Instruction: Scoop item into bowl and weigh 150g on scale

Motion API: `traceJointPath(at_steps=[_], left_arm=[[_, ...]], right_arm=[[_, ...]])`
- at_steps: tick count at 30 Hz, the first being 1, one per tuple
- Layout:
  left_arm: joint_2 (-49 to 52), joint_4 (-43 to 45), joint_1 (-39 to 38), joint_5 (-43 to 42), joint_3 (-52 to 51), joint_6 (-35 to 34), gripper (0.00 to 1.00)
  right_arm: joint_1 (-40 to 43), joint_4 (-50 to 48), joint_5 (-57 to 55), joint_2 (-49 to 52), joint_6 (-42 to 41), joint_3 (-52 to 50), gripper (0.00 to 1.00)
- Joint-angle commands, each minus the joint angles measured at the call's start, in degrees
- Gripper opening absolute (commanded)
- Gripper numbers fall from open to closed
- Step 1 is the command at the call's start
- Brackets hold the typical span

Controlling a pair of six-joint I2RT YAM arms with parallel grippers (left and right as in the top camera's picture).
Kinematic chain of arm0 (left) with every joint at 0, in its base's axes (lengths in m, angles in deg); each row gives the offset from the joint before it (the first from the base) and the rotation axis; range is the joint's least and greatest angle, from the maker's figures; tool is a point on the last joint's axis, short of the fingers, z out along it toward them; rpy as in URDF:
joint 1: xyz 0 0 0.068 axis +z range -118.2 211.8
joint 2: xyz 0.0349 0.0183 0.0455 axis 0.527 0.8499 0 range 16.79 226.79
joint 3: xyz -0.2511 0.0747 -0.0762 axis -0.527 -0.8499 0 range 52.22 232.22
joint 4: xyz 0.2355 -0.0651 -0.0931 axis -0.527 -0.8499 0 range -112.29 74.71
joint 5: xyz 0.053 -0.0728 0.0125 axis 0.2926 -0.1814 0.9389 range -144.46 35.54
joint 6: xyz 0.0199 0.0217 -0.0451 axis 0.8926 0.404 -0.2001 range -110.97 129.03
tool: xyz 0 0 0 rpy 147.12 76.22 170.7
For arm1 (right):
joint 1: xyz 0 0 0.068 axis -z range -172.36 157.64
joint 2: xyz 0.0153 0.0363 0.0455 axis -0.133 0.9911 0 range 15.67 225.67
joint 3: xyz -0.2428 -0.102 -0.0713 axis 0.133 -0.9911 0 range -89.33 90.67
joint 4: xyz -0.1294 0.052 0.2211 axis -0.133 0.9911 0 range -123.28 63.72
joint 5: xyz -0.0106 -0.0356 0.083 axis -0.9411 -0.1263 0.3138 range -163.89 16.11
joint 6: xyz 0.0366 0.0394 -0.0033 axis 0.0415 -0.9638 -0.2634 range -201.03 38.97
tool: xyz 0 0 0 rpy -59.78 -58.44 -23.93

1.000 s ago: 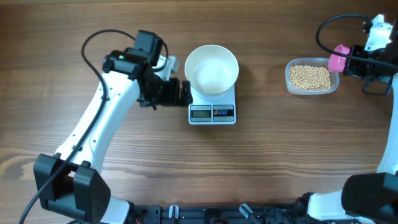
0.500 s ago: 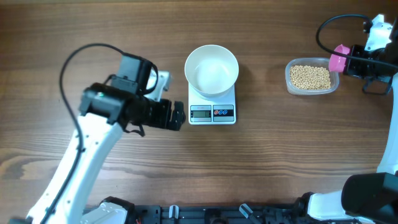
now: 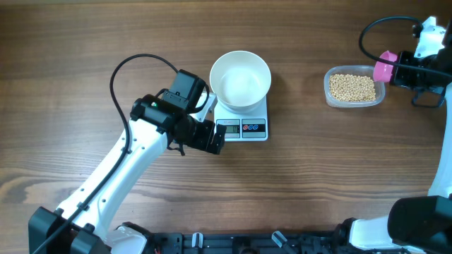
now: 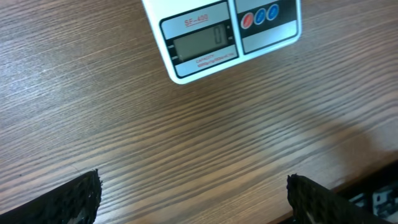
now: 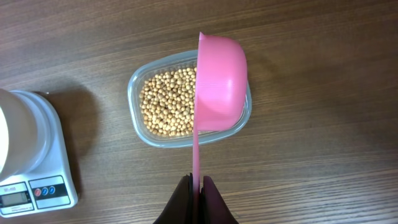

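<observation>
Beans wait — right jaws, clamped on scoop, should dip it low; left jaws gape empty by scale.

The white bowl stands upright and empty on the white square scale. The tan beans lie in a clear tub, well apart to the right.

The white left arm stretches forward, its left gripper holding black fingers spread wide, while the right gripper pinches tight on a pink plastic scoop by its handle.
</observation>
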Motion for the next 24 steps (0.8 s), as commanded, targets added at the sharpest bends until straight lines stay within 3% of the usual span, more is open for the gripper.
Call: traceJointPath(at_steps=[1, 24], left_arm=[[0.4, 0.5, 0.9, 1.7, -0.1, -1.7, 1.00], [0.5, 0.7, 2.8, 3.3, -0.1, -2.6, 1.00]], right_arm=[[-0.1, 0.0, -0.6, 0.8, 0.0, -0.3, 0.04], [-0.1, 0.3, 0.7, 0.8, 1.5, -0.3, 0.04]])
